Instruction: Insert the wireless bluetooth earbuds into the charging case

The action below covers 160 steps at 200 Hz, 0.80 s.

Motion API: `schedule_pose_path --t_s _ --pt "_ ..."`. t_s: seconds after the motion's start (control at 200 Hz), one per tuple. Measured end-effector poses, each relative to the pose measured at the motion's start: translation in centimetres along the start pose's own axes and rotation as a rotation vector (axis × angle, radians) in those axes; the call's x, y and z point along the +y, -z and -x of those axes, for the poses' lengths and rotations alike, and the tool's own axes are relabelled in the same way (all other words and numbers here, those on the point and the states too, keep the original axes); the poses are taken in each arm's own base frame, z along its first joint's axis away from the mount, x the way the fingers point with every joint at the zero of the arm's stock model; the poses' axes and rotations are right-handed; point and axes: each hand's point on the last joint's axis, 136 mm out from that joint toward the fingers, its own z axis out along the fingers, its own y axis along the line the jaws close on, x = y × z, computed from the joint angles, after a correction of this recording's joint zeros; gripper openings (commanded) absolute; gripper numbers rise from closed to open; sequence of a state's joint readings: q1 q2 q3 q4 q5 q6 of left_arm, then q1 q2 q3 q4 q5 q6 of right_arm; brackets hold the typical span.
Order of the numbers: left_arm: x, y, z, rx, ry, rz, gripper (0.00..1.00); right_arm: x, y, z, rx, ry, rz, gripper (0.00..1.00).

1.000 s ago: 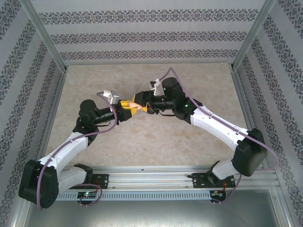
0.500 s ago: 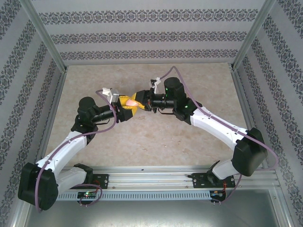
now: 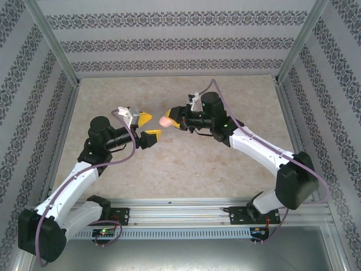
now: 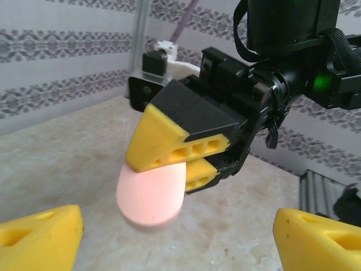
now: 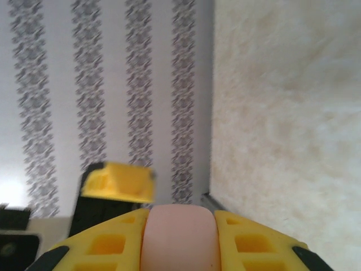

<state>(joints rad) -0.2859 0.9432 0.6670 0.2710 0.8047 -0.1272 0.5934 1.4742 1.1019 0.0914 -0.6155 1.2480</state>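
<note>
1. While it hangs above the table (image 3: 186, 164), the right gripper (image 3: 171, 119) is clamped on a pink case (image 3: 164, 120), one yellow finger (image 4: 169, 149) on each side.
2. From the left wrist camera, the case (image 4: 150, 195) is a smooth, rounded, salmon-pink oval. Its rounded end sticks out past the fingertips. One finger lies over it and the other under it.
3. From the right wrist camera, the case (image 5: 180, 237) fills the gap between the two yellow fingers, snug against both.
4. The case touches nothing but those two fingers and is held up off the table surface.
5. Facing it, the left gripper (image 3: 149, 127) is spread wide and holds nothing. Its two yellow fingers (image 4: 39, 237) sit at the bottom corners of the left wrist view, apart from the case.
6. From above, the two grippers point at each other near the middle of the table, with the case between them and a small gap on the left gripper's side.
7. The left arm (image 3: 73, 180) reaches in from the near left and the right arm (image 3: 254, 148) from the near right. Both are white with black joints. A green light (image 4: 321, 83) glows on the right wrist.
8. The table is pale, marbled beige. Walls (image 3: 180, 39) with grey patterned stripes close it in at the back and on both sides.
</note>
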Motion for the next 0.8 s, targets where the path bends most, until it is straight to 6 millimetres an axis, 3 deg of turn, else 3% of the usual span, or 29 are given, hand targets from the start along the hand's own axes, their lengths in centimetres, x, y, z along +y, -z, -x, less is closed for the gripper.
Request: schedule_pose_path --t_s 0.14,0.265,0.53,0.699,0.799 --pt "1.3 1.2 -0.2 0.017 -0.037 0.118 0.89 -4.7 0.3 1.9 -0.052 -0.004 -0.128 0.14" --pt "2.1 2.2 -0.8 0.026 -0.051 0.198 0.89 -9.1 -0.7 2.6 -0.040 -0.007 -0.238 0.14" --pt "4.1 2.9 -5.5 0.115 0.010 0.300 0.89 -18.7 -4.3 1.9 0.058 -0.074 -0.397 0.14" --pt "4.6 3.3 -6.7 0.146 0.030 0.335 0.89 -22.4 -6.0 1.1 0.113 -0.112 -0.418 0.16" --pt "4.9 3.6 -6.9 0.151 0.034 0.355 0.89 -22.3 -6.7 0.9 0.134 -0.106 -0.387 0.17"
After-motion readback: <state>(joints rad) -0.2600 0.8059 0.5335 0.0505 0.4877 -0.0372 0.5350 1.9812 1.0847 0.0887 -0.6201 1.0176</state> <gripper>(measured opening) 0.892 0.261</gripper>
